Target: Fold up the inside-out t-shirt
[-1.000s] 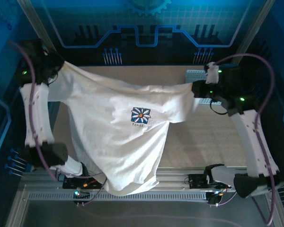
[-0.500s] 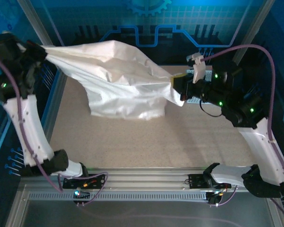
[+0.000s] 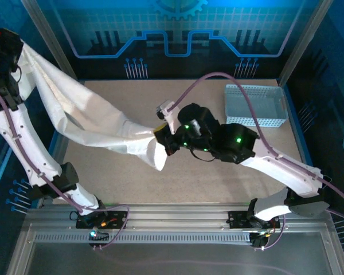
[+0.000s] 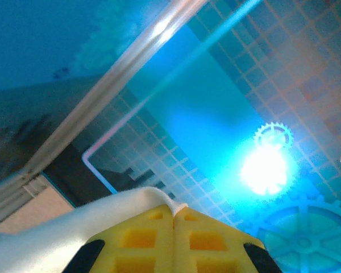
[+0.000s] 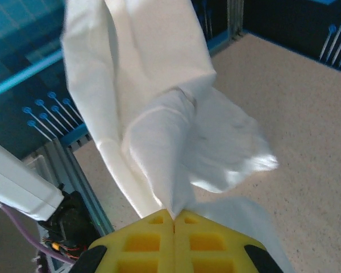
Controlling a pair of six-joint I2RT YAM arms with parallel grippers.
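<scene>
Top view: the shirt (image 3: 92, 123) is hanging stretched in the air between the raised left arm (image 3: 23, 143) and the right arm (image 3: 275, 163), high over the worktop (image 3: 218, 183). This is likely a straightening step, and laying it flat probably comes next.

Left wrist: the left fingers (image 4: 142, 242) are pinching together on the shirt's edge (image 4: 74, 227).

Right wrist: the right fingers (image 5: 204, 242) are clamping a bunched corner of the shirt (image 5: 159, 114).

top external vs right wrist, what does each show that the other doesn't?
Top external, not right wrist: basket at far right, left gripper holding the t-shirt high at far left. Right wrist, not top external: yellow fingers pressed together on the cloth, close up. Both: right gripper gripping the hanging t-shirt, table.
</scene>
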